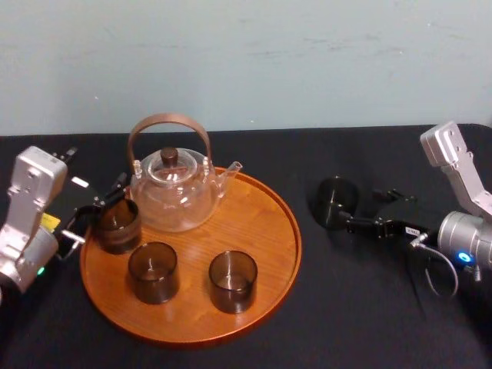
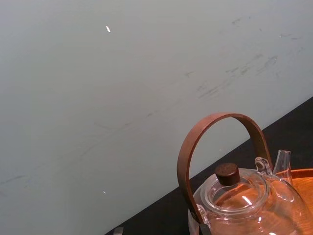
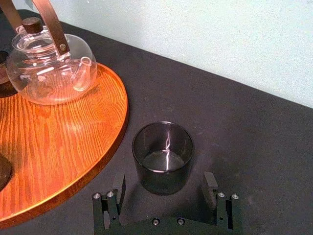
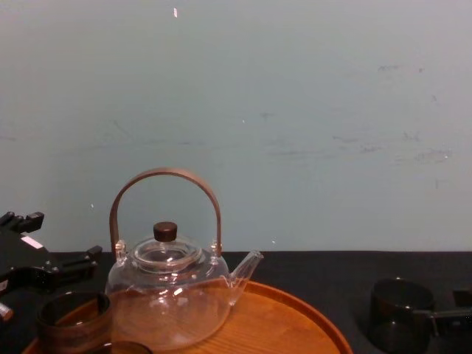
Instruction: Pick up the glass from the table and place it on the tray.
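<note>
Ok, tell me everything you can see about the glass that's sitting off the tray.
The glass is a short, smoky grey-brown translucent tumbler, cylindrical, no handle, seemingly empty. It stands upright, mouth up, on the black table, beside the tray without touching it. The right gripper is open, its fingers still short of the glass.

Soft even light, glints on teapot [image 3: 46,73]
</note>
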